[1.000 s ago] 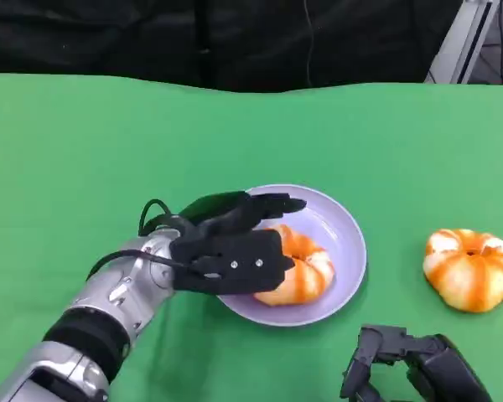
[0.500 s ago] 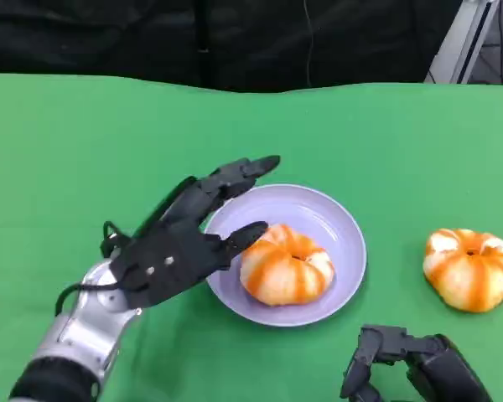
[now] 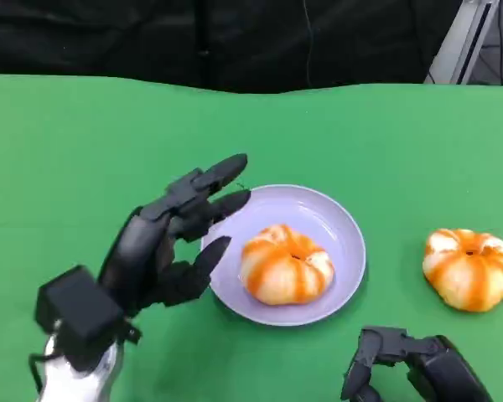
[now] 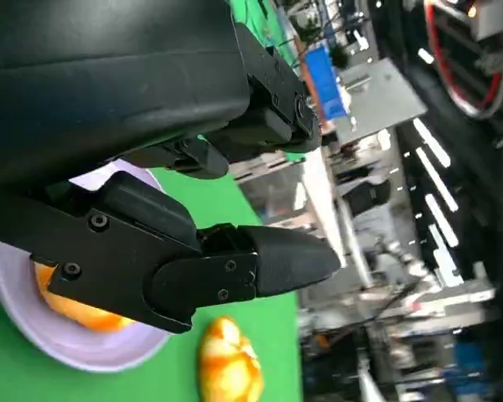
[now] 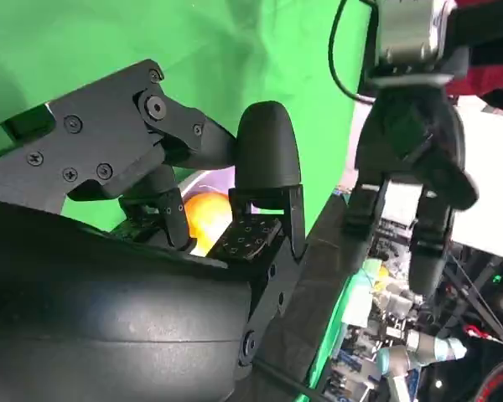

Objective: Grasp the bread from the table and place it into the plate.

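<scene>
Bread (image 3: 286,265): round, ring-shaped bun with a small dimple at the centre, orange-brown crust with pale cream stripes running outward from the middle. Lies flat, dimple up, inside the plate (image 3: 338,218), slightly toward the near-left part of the dish; nothing touches it. Left wrist view shows an orange edge of it (image 4: 75,308) resting on the plate (image 4: 92,347).

Plate: pale lavender, round, shallow with a raised rim, upright on the green table, near the middle. Bare surface shows behind and to the right of the bread.

A second bun (image 3: 472,269) of the same look lies flat on the table, well apart to the right of the plate.
</scene>
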